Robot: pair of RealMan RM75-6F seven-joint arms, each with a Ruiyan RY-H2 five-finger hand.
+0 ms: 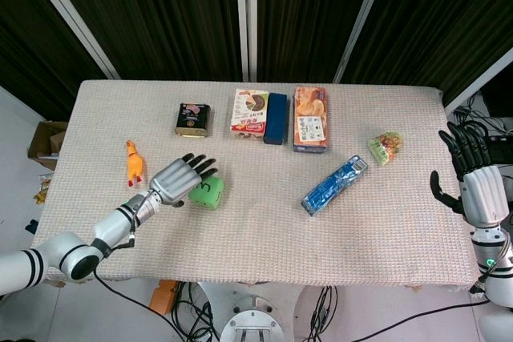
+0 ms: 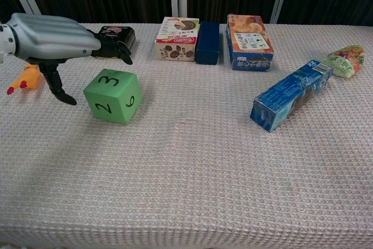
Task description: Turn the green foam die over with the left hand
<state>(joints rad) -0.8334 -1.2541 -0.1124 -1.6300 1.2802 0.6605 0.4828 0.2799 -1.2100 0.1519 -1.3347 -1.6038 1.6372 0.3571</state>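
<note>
The green foam die (image 1: 207, 192) (image 2: 112, 96) sits on the table left of centre, showing a 3 on top and a 2 and a 6 on its near faces. My left hand (image 1: 178, 179) (image 2: 55, 42) hovers over the die's left and back side with its fingers spread and its thumb hanging down to the left of the die. It holds nothing and I see no contact with the die. My right hand (image 1: 467, 180) is raised at the table's right edge, fingers spread and empty.
An orange toy chicken (image 1: 133, 163) (image 2: 25, 77) lies left of the hand. A dark tin (image 1: 192, 118), a snack box (image 1: 250, 112), a navy box (image 1: 275, 118) and a biscuit box (image 1: 310, 118) line the back. A blue packet (image 1: 333, 185) and green snack bag (image 1: 385, 147) lie right.
</note>
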